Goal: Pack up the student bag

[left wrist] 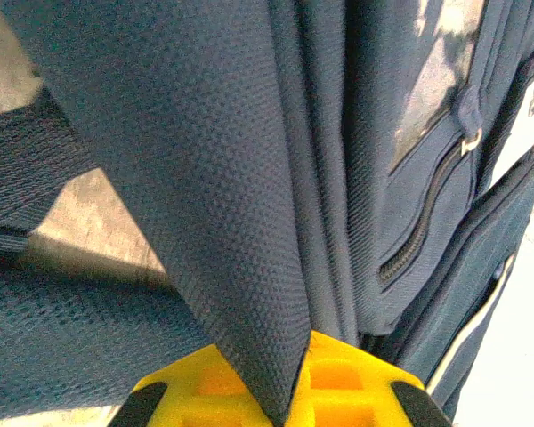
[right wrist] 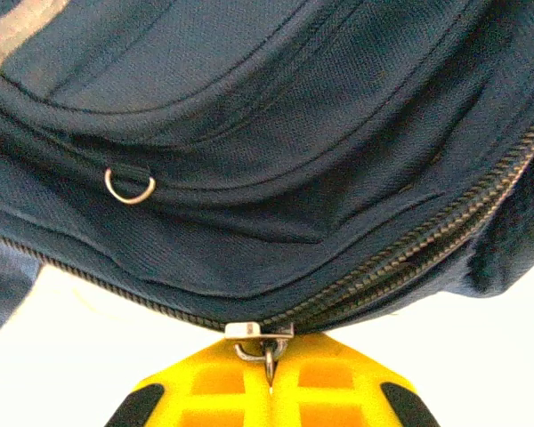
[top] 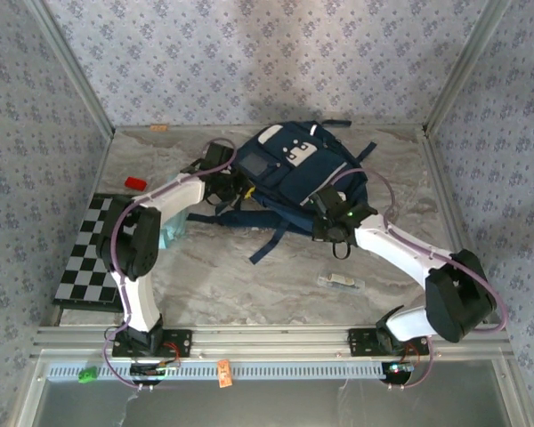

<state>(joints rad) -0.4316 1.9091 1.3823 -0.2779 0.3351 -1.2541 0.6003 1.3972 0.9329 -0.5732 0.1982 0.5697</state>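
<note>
Left gripper (left wrist: pixel 289 405), right gripper (right wrist: pixel 269 381) (both clamped), one student bag (top: pixel 289 182)

1 student bag (top: pixel 289 178), 1 mat (top: pixel 87 258), 1 blk (top: pixel 136 183).

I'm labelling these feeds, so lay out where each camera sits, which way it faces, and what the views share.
Top external: above and behind the arm bases, looking down on the table and student bag; left arm and right arm both show.
Left wrist: on the left arm, facing the bag close up; yellow left jaws shut on a fabric fold.
Right wrist: on the right arm, facing the bag's zipper; yellow right jaws shut on the zipper pull.
Shared: all three see the student bag.
</note>
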